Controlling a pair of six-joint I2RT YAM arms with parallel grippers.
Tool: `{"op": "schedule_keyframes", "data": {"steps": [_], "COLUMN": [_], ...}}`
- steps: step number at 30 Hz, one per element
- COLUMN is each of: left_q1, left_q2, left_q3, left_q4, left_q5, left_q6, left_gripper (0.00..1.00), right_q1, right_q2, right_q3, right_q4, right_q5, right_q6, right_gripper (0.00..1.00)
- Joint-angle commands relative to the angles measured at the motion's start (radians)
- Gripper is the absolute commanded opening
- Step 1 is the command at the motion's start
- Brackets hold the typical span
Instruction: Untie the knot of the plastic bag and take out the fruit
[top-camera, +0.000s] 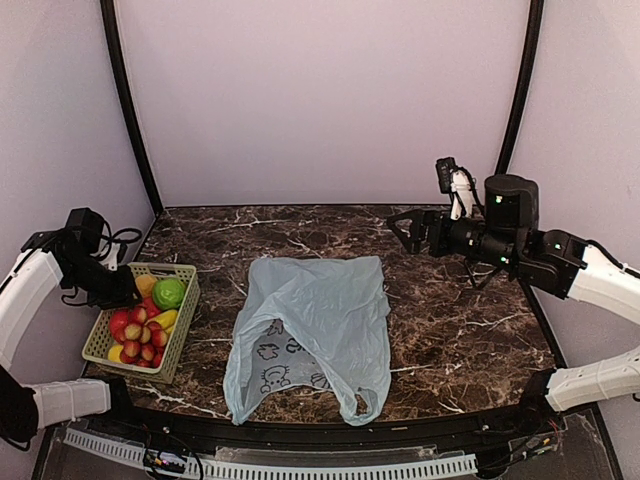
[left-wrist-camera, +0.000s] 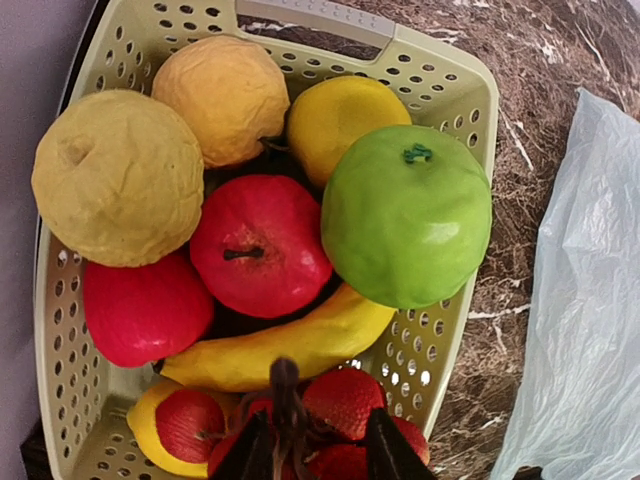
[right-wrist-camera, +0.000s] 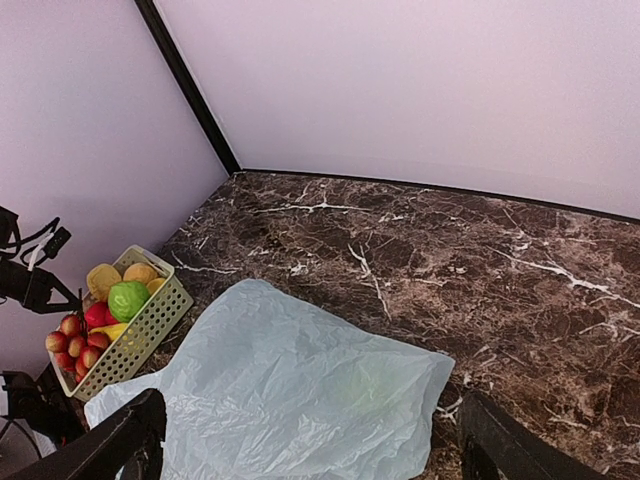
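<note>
1. The left pincer is hovering with its fingers parted a little, grasping nothing, right above the small red fruits at the near end of the basket.
2. A green fruit is lying in that basket, touching a red apple and a banana.
3. The right pincer is hanging spread wide and empty, above the table.
4. The plastic bag is lying flat mid-table, just right of the basket, one loop handle trailing loose toward the near edge.
</note>
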Motion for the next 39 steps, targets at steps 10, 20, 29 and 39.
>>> {"op": "schedule_keyframes", "data": {"steps": [10,20,29,39], "left_q1": [0.005,-0.028,-0.365,-0.727], "left_q2": [-0.030,-0.062,-0.072,-0.054], "left_q3": [0.088,0.270,0.151,-0.081], "left_q4": [-0.070,0.015,0.205,0.444], "left_q5": [-0.040,0.223,0.320,0.289], "left_q6": [0.013,0.111,0.055,-0.061], "left_gripper": [0.76,0.71,0.73,0.75], "right_q1": [-0.009,-0.008,0.144,0.336], "right_q2": [-0.011,-0.018,0.025,0.117], "right_q3": [-0.007,-0.028,-0.058,-0.100], "right_q4": [0.009,0.013,-0.072,-0.041], "right_q5": [-0.012,-0.210,-0.214,0.039], "right_q6": [0.004,-0.105,-0.140,0.041], "right_gripper": [0.99,0.97,0.93,0.91]}}
